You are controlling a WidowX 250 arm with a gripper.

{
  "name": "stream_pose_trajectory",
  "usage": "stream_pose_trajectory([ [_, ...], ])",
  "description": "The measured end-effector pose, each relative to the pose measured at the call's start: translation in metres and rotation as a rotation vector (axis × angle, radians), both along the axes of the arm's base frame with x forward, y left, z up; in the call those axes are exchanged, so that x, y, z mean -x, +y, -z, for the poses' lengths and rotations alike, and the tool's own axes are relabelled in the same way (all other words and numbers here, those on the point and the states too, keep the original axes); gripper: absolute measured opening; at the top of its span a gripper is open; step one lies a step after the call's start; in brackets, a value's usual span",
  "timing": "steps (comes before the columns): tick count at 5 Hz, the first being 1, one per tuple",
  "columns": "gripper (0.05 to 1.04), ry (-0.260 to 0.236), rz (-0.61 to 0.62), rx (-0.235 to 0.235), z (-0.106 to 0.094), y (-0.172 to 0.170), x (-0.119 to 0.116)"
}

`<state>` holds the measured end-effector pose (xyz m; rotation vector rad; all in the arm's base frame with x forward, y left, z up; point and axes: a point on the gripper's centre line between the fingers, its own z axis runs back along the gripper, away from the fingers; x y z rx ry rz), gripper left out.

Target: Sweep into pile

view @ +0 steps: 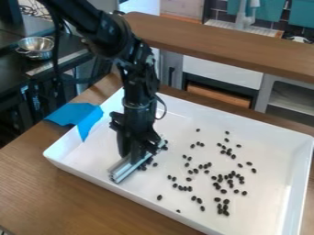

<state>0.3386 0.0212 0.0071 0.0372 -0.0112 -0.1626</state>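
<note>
My gripper [136, 156] hangs over the left part of the white tray [80, 158], shut on a grey metal bar [127, 169]. The bar lies slantwise low in the tray, its near end toward the front left. Dark beans [224, 186] are scattered across the middle and right of the tray, with a looser band along its near side. A few beans [143, 167] sit right beside the bar, close to the gripper; the arm hides part of that area.
Blue tape [76, 115] hangs over the tray's left rim. The tray stands on a brown wooden table [36, 183]. Behind it runs a wooden counter [227, 43]. A metal bowl stands on a dark surface at the upper left.
</note>
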Motion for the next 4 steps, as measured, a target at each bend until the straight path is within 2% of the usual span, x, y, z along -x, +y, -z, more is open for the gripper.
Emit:
stream_pose_trajectory([
  [2,0.328,-0.022,-0.022,0.0,0.003,-0.026,0.002],
  [3,0.328,-0.012,0.0,0.025,0.002,-0.058,0.009],
  [4,0.328,0.02,-0.002,0.041,0.002,-0.079,0.017],
])
